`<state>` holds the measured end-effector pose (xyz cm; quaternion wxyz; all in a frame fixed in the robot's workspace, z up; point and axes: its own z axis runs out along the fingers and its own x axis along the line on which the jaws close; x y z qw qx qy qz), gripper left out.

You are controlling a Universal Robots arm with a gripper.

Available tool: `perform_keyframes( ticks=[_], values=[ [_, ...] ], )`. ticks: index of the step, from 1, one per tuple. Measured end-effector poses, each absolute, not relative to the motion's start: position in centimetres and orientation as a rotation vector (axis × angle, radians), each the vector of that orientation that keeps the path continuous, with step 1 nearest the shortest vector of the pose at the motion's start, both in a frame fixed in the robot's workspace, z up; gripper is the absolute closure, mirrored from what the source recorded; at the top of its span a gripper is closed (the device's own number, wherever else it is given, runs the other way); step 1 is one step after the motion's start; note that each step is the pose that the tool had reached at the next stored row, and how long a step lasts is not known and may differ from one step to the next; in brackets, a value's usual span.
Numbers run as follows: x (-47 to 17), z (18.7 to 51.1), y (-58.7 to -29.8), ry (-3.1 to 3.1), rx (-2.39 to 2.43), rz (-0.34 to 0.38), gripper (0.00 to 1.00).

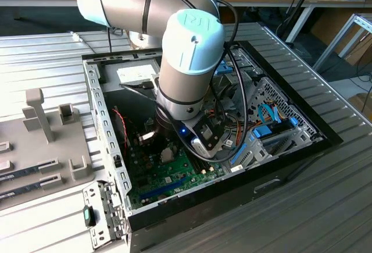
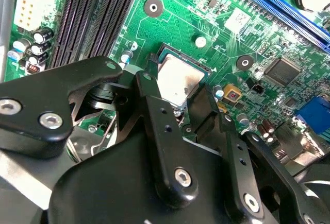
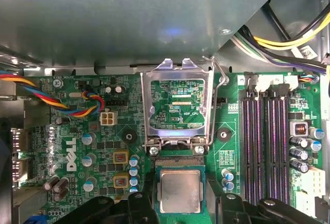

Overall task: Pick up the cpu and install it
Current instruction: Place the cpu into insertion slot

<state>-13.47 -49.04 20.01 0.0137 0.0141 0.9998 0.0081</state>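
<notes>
The cpu [image 3: 179, 190] is a small square chip with a silver top, lying flat at the socket on the green motherboard [image 3: 82, 183]. My gripper [image 3: 180, 206] is shut on it, with one black finger [image 3: 140, 206] against each of two opposite edges. The second wrist view shows the same hold: the cpu [image 2: 178, 82] sits between the black fingers [image 2: 157, 116] of my gripper [image 2: 178, 87]. Just beyond the chip, the hinged metal socket frame [image 3: 178, 105] stands swung open. In the exterior view my arm [image 1: 189, 61] reaches down into the open computer case [image 1: 302, 142].
Black memory slots [image 3: 263, 141] run beside the socket. A bundle of coloured wires [image 3: 77, 103] lies on the board at the other side. A grey metal case wall [image 3: 129, 23] rises behind the frame. A grey fixture tray [image 1: 40, 142] sits at the exterior view's left.
</notes>
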Motion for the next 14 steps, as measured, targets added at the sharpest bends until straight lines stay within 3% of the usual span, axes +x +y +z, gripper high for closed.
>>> perform_keyframes(
  ticks=[7, 9, 10, 14],
  values=[
    [-13.47, 19.94, -49.04, 3.113, 0.044, 0.026, 0.53],
    [-13.47, 19.94, -49.04, 3.114, 0.044, 0.026, 0.51],
    [-13.47, 19.94, -49.04, 3.114, 0.044, 0.026, 0.45],
    [-13.47, 19.97, -49.04, 3.114, 0.044, 0.026, 0.45]
  ],
)
